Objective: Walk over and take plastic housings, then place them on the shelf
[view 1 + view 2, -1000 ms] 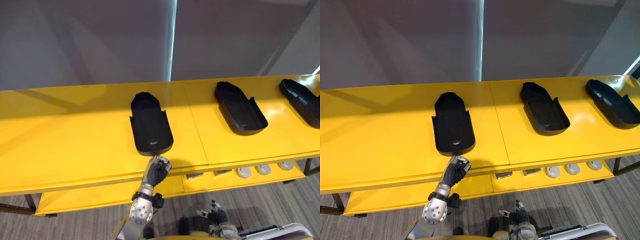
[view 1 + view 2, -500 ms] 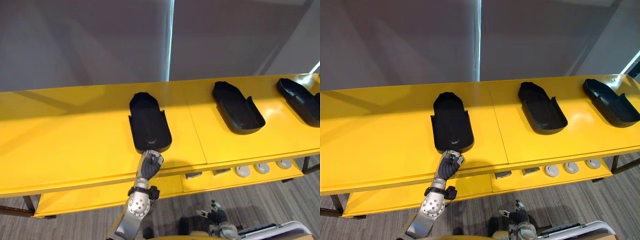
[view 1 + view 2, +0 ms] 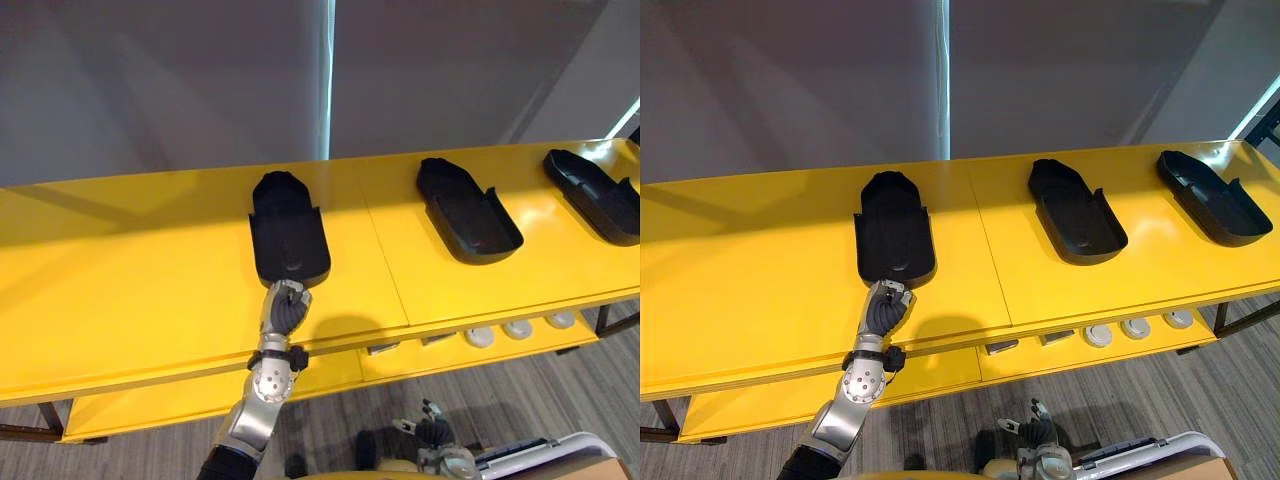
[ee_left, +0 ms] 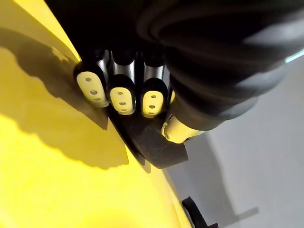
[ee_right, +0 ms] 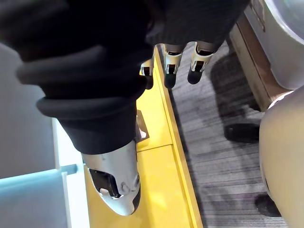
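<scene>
Wide look first: a long yellow shelf (image 3: 120, 260) runs right across the frame, two glossy boards butted together at a seam right of centre. Behind it, across the top of the frame, stands a plain grey wall (image 3: 150, 80) split by one bright vertical light strip (image 3: 329, 80). Grey striped carpet (image 3: 560, 400) fills the lower right.

Count the black plastic housings on top: three, well apart. The left housing (image 3: 288, 235) lies centre-left, long axis running away from the camera. The middle housing (image 3: 468, 210) sits right of centre, angled. The right housing (image 3: 595, 195) is at the right edge.

Under the top board there's a lower yellow tier (image 3: 150, 400). On it, lower right, sit three pale round discs (image 3: 515, 329) in a row and two small grey flat pieces (image 3: 385, 349) beside them.

Now the left hand (image 3: 284, 308), centre-bottom: it's at the near end of the left housing, fingers curled closed and pressed against it from outside, pushing that end. The right hand (image 5: 197, 59) hangs low at bottom centre, fingers loose and straight, holding nothing, over the carpet.
</scene>
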